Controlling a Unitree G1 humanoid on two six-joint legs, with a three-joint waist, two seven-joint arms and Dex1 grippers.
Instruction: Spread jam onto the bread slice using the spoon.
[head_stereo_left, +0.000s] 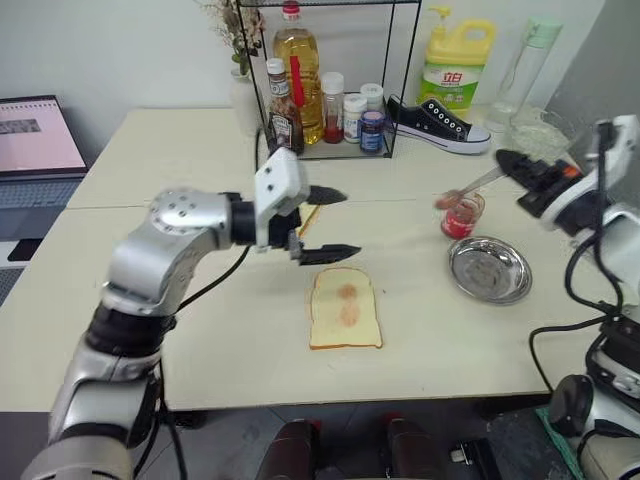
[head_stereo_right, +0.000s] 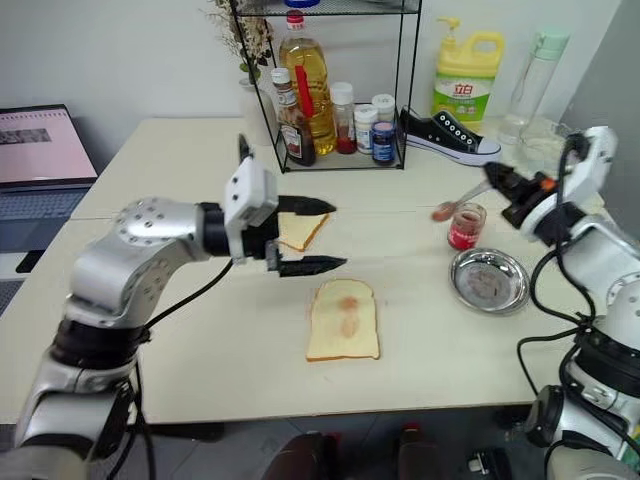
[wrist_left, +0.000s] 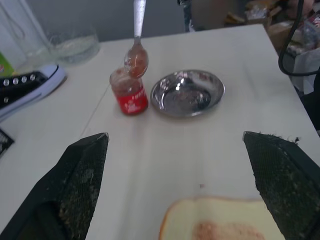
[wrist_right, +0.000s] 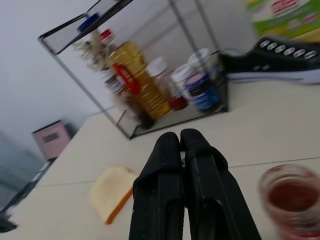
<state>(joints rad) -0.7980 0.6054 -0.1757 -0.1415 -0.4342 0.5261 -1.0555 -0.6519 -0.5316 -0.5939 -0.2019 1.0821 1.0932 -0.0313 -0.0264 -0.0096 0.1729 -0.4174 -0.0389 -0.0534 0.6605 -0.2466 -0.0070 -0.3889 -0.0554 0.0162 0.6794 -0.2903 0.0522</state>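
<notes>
The bread slice lies flat near the table's front edge, with a pink smear of jam on its middle. My left gripper hovers open just behind the slice with nothing between its fingers; it also shows as my left gripper above the bread slice. My right gripper is shut on the handle of the spoon. The spoon bowl carries red jam just above the open jam jar. In the right wrist view the black fingers are pressed together.
A round steel dish sits in front of the jar. A second bread slice lies behind my left gripper. At the back stand a wire rack of bottles, a black sneaker and a yellow detergent bottle. A laptop is at far left.
</notes>
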